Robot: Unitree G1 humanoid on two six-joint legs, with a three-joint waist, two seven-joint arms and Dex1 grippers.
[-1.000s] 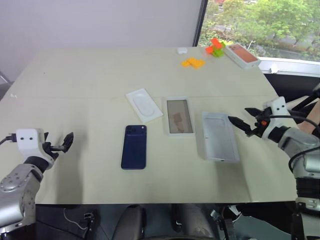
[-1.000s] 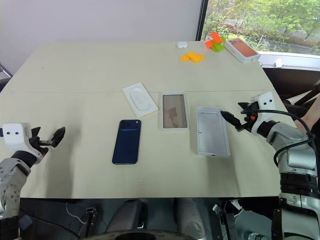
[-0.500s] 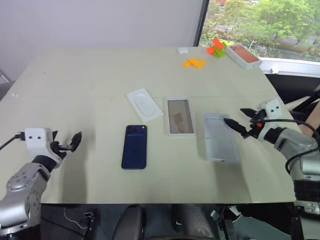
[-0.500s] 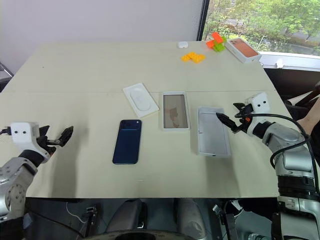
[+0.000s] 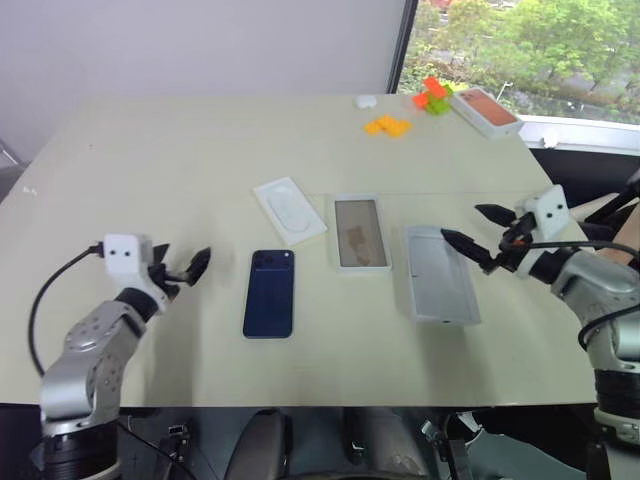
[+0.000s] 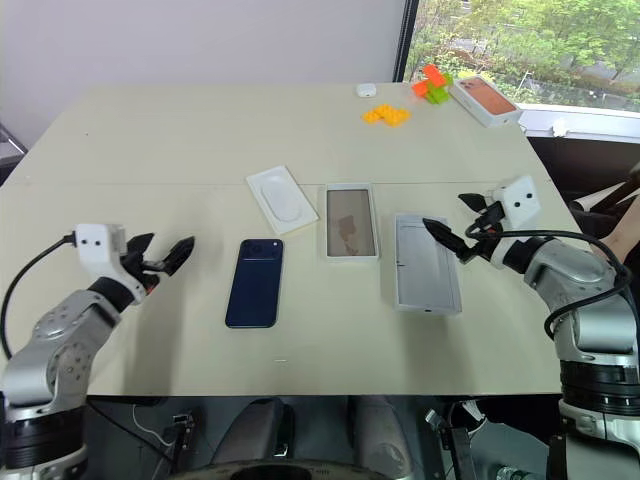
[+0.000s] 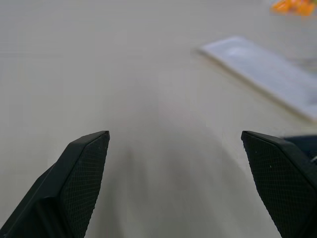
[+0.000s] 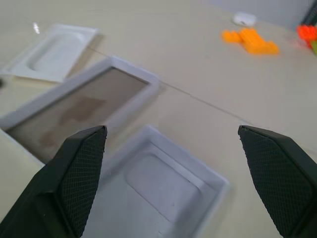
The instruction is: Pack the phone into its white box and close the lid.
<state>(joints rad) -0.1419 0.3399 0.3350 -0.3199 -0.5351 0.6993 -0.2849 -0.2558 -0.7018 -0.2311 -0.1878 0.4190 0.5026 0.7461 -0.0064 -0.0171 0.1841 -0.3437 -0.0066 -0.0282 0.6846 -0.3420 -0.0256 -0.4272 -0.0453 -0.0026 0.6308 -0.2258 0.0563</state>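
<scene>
One table [image 5: 180, 150], beige top, bears everything.

Two grippers. Left gripper [image 5: 188, 269]: fingers spread wide, nothing between them, held over bare tabletop to the left of the phone, apart from it. Right gripper [image 5: 478, 233]: fingers equally wide apart, empty, poised above the right edge of the lid, no contact visible.

Three white packaging pieces, side by side mid-table:
- one lid [image 5: 439, 273], rightmost, lying open side up, pale grey-white inside;
- one white box [image 5: 359, 232], centre, open side up, brownish-grey floor showing, empty;
- one thin white card [image 5: 288, 210] with an oval recess, left of the box and set at a slant, its corner near the box but not touching.

One phone [image 5: 269, 293], dark navy, flat on the table with camera cluster at its far end. It lies to the left of the white box and just nearer than the card, outside the box, clear of both.

Far right corner of table: one orange-red-topped box [image 5: 484, 110]; one cluster of orange and green blocks [image 5: 431, 95] beside it; one group of flat yellow-orange pieces [image 5: 386, 125]; one small white object [image 5: 364, 100], too small to identify.
</scene>
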